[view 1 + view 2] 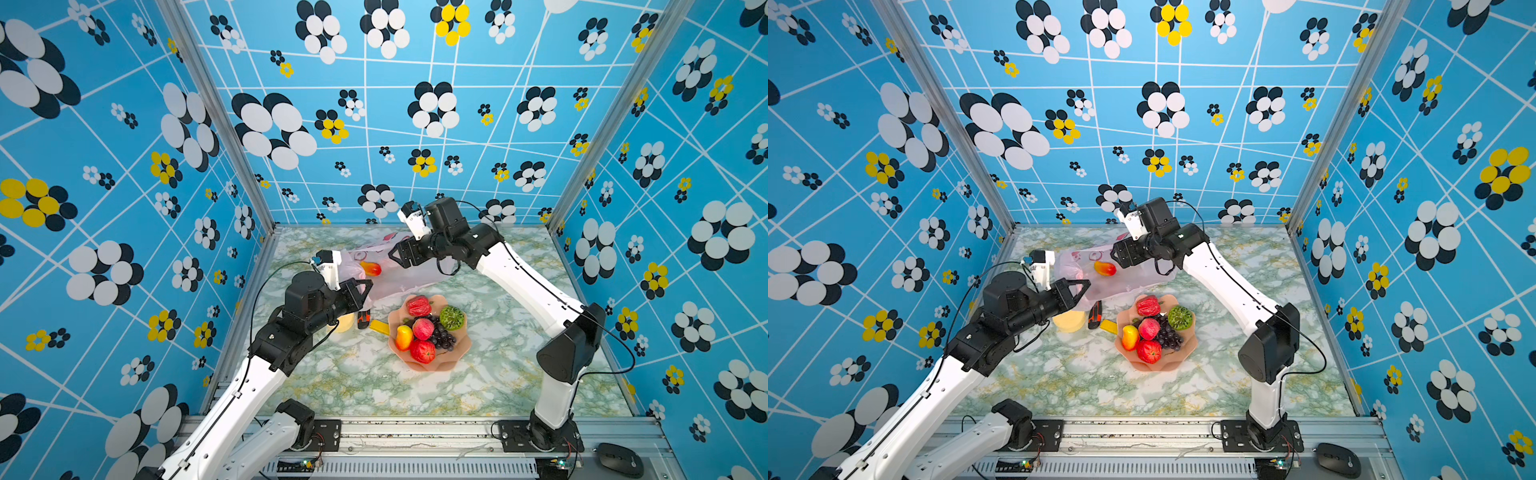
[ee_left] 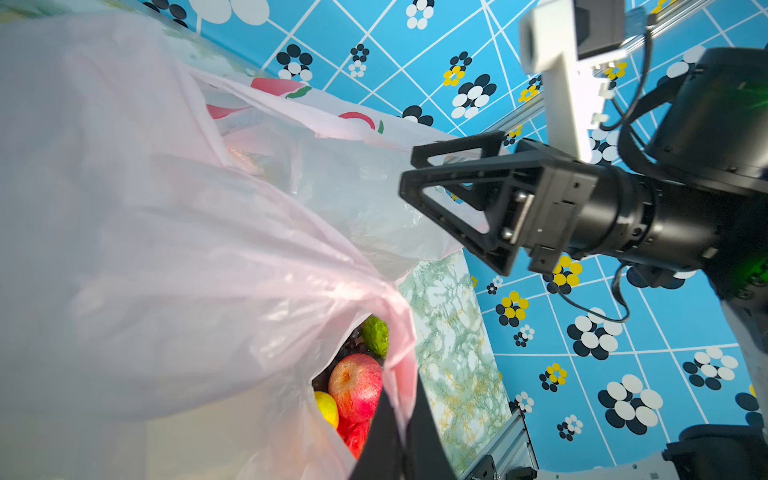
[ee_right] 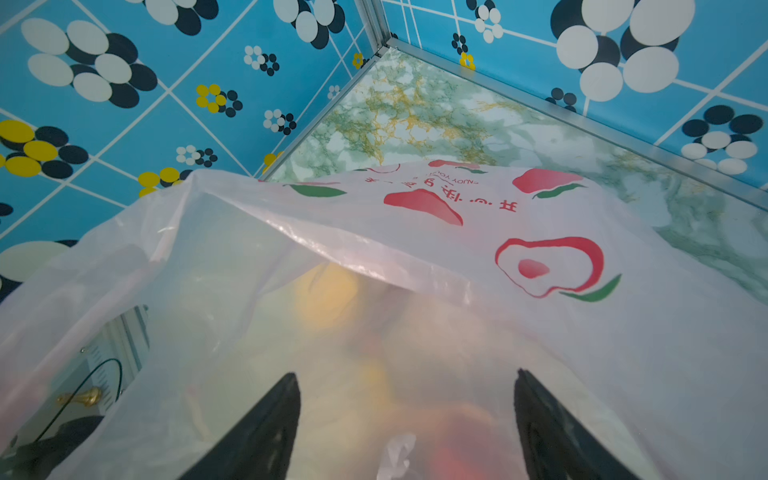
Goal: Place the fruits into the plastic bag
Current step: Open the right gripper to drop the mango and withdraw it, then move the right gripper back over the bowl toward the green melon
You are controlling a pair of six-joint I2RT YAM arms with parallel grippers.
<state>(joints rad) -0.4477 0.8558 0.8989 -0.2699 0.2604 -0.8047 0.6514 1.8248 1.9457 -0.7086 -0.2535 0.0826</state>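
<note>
Fruits (image 1: 423,329): one mango (image 1: 371,269) in plastic bag (image 1: 407,278).
Left fingers (image 2: 428,449) pinch its rim; my spread right fingers (image 3: 270,432) should next reach the bowl (image 1: 428,366), at 5 o'clock.

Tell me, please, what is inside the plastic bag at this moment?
One yellow-orange mango lies inside the plastic bag, seen in both top views. Whether anything more is in it cannot be seen: the crumpled film covers the rest.
</note>
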